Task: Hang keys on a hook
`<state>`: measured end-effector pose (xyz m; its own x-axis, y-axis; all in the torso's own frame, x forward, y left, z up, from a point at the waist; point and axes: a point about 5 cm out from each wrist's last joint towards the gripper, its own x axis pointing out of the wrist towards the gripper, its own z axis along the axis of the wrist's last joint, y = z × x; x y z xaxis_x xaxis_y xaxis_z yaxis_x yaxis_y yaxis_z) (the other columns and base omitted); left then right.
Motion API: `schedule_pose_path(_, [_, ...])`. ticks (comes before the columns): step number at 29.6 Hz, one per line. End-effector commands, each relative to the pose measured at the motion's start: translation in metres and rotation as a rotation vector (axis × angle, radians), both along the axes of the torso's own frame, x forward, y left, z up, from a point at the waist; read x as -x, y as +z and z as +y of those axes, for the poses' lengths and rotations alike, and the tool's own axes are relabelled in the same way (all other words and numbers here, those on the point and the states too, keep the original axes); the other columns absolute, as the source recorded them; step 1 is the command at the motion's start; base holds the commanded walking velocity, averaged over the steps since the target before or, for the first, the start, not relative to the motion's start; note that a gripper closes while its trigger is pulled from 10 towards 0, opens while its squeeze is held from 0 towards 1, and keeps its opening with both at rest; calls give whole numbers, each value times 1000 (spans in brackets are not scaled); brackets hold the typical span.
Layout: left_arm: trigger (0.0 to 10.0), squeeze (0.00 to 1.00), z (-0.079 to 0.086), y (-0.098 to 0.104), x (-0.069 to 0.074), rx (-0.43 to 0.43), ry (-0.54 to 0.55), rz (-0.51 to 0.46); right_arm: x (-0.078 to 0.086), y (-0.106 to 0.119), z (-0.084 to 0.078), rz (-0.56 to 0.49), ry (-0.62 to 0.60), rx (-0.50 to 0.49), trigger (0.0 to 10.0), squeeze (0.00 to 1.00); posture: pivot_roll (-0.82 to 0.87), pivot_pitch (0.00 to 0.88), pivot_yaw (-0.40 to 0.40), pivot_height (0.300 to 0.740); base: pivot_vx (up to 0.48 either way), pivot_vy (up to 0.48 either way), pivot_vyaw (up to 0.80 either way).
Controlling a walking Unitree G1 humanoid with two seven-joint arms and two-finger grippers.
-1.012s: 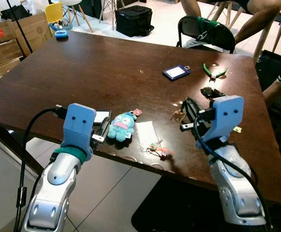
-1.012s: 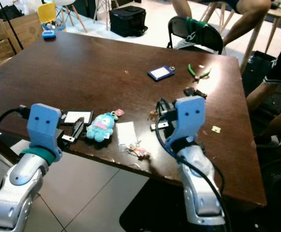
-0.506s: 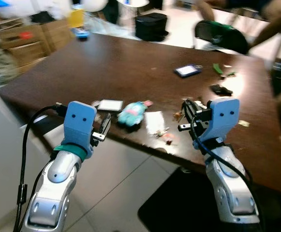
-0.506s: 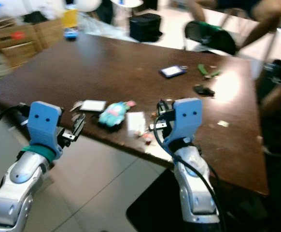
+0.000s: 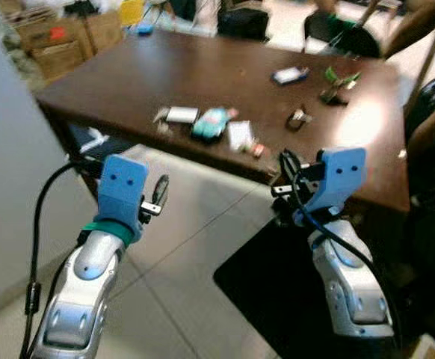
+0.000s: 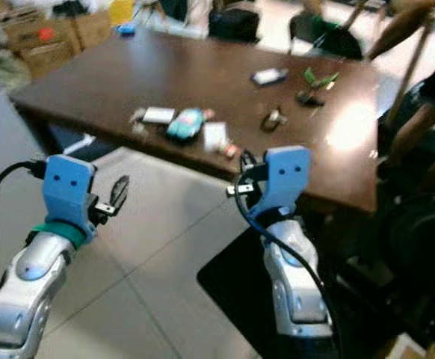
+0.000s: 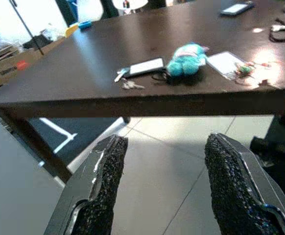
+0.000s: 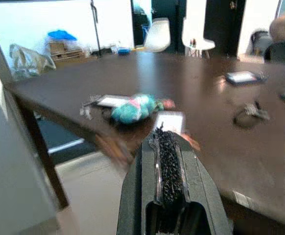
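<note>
Tiled floor is seen beneath both arms, with a dark mat lying under the right one. Beyond the floor stands a dark brown table, well apart from both hands. Cardboard boxes are stacked past its far left corner, and a black chair stands at its far side.

On the table, near the front edge, a teal plush toy is seen, with a white card just to its left and another pale card to its right. The keys lie on the table just beside the left white card, close to the table's front edge. A blue card holder and green pliers lie farther back.

The left hand is held over the floor in front of the table; in the left wrist view its fingers are spread apart and nothing is held between them. The right hand is held near the table's front edge; in the right wrist view its fingers are pressed together, with a small brownish keychain item held between them.
</note>
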<state>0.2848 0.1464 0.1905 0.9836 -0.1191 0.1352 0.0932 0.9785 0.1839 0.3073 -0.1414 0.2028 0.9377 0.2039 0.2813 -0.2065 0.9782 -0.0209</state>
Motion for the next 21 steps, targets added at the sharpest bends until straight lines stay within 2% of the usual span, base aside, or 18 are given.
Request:
schedule_pose_path(1, [10000, 0, -2, -2, 1, -7, -9, 3, 0, -1, -3, 0, -10, -16, 10000, 0, -105, 29, 106, 740, -428, 0, 0])
schedule_pose_path(17, [10000, 0, -3, 0, 0, -7, -27, -1, -3, 0, -4, -30, -22, 58, 10000, 0, -99, 22, 112, 740, -390, 0, 0])
schedule_pose_path(21, [10000, 0, -4, 2, -1, -2, -28, 3, -4, 0, -6, -34, -36, 64, 10000, 0, -98, 23, 115, 740, 0, 0, 734])
